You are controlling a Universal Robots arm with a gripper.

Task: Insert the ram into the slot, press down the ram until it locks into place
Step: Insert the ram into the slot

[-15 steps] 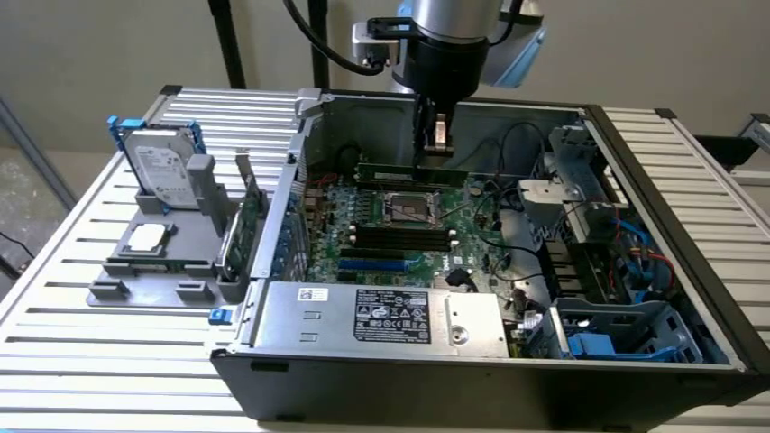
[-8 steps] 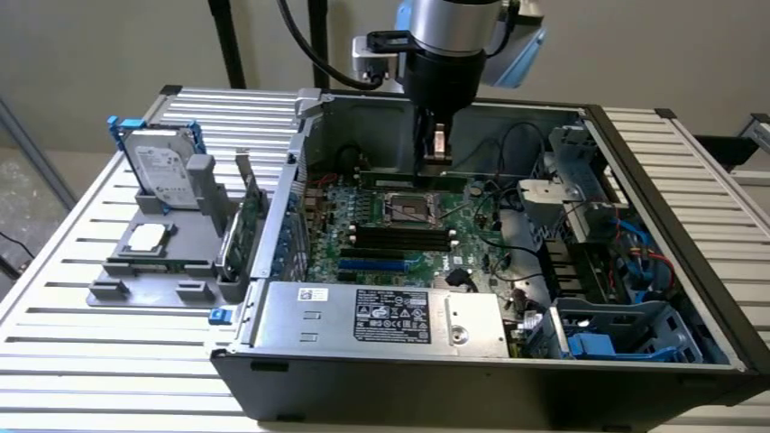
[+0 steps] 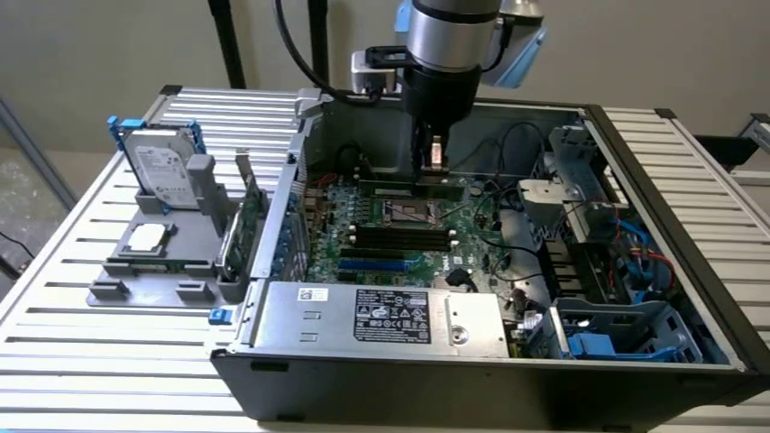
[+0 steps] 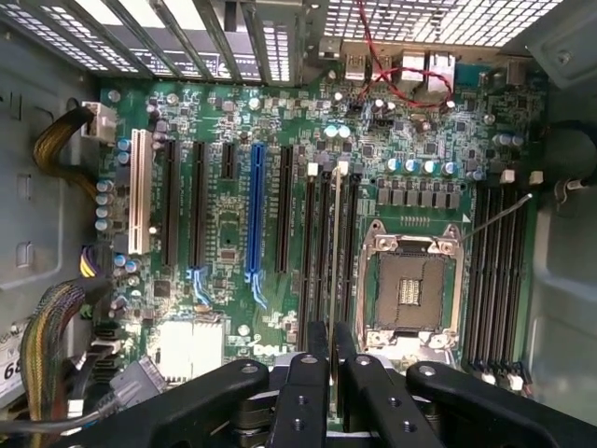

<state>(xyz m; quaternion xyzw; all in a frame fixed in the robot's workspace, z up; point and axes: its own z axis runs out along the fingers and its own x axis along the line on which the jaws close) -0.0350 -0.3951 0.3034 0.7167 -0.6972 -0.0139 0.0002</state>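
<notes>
Slatted bench [image 3: 72,271], open computer case [image 3: 481,383] — gripper [image 3: 431,171] clamped on the ram [image 3: 416,188], twelve o'clock from the slots [image 3: 385,237], exterior view.

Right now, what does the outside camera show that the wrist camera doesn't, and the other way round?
Exterior view: the arm, a hard drive standing in a grey holder, and the labelled power supply. Wrist view: a white socket and cable bundles. Shared: the claw gripping the ram, lined up with the black slots, plus the motherboard and its empty processor socket.
</notes>
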